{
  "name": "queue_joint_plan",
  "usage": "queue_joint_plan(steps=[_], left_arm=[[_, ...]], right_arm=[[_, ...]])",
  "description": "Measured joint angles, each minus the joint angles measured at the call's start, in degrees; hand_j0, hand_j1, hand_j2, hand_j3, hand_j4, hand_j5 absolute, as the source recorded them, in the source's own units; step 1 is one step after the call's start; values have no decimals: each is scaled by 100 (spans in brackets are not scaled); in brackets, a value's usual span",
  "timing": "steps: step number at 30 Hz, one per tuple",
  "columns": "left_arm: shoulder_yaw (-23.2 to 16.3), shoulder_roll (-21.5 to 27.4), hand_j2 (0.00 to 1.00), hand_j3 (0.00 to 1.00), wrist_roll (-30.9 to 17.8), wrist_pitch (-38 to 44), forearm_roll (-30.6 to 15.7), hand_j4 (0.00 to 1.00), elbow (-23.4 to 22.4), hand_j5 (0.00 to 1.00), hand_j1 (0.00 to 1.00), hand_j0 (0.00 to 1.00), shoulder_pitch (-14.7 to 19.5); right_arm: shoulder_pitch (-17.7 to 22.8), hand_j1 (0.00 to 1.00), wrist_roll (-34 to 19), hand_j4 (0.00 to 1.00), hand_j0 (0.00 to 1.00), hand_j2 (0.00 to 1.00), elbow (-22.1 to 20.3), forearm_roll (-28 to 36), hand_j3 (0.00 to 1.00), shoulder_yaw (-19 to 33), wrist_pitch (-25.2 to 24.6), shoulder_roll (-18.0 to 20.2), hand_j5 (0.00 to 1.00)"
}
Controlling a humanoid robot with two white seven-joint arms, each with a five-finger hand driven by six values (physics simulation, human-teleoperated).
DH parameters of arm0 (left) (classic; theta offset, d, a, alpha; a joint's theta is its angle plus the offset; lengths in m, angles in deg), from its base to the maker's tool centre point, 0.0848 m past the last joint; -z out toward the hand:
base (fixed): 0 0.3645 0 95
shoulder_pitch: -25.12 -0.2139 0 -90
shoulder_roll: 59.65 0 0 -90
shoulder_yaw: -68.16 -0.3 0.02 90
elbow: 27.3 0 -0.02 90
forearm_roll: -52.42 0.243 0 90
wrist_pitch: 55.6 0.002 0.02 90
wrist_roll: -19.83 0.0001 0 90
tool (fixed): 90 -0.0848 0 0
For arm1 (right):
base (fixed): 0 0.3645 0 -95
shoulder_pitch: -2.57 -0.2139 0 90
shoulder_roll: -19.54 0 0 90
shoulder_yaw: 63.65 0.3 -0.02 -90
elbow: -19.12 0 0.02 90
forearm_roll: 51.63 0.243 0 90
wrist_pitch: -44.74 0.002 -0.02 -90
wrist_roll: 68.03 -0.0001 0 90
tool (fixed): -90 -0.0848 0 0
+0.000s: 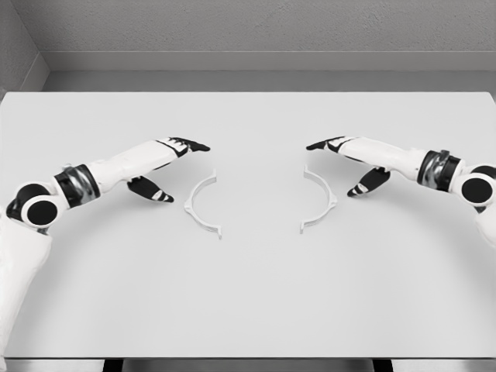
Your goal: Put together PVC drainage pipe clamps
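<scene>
While both hands hold nothing, fingers extended, the left white semicircular plastic clamp half [203, 204] lies at four o'clock from the left hand [167, 163] – nearest it; the right clamp half [320, 201] (long axis near-to-far) lies at eight o'clock from the right hand [349, 160].

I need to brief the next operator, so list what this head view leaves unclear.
- Head view: the fine ends of the left clamp half and right clamp half are too small to show how they join.
- White halves on the white table blur their height and edges.
- The left hand and right hand hide the table beneath them.
- The picture's side edges cut off both upper arms.
</scene>
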Motion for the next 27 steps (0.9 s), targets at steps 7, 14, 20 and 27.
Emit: queue_joint_plan(steps=[7, 14, 20, 27], left_arm=[[6, -105, 100, 100, 0, 0, 64, 100, -69, 100, 100, 100, 0], [-1, -147, 100, 100, 0, 0, 83, 100, -138, 100, 100, 100, 9], [-12, -240, 100, 100, 0, 0, 139, 100, -158, 100, 100, 100, 9], [-17, -340, 100, 100, 6, 3, 246, 100, -165, 100, 100, 100, 9]], right_arm=[[9, 100, 4, 100, 100, 100, -15, 12, 100, -95, -5, -102, 100], [-18, 100, 4, 100, 100, 100, -51, -1, 100, -134, -2, -136, 100], [-79, 100, 7, 100, 100, 100, -64, -2, 100, -142, 0, -145, 100], [-79, 100, 8, 100, 100, 100, -91, 5, 100, -194, -2, -207, 100]])
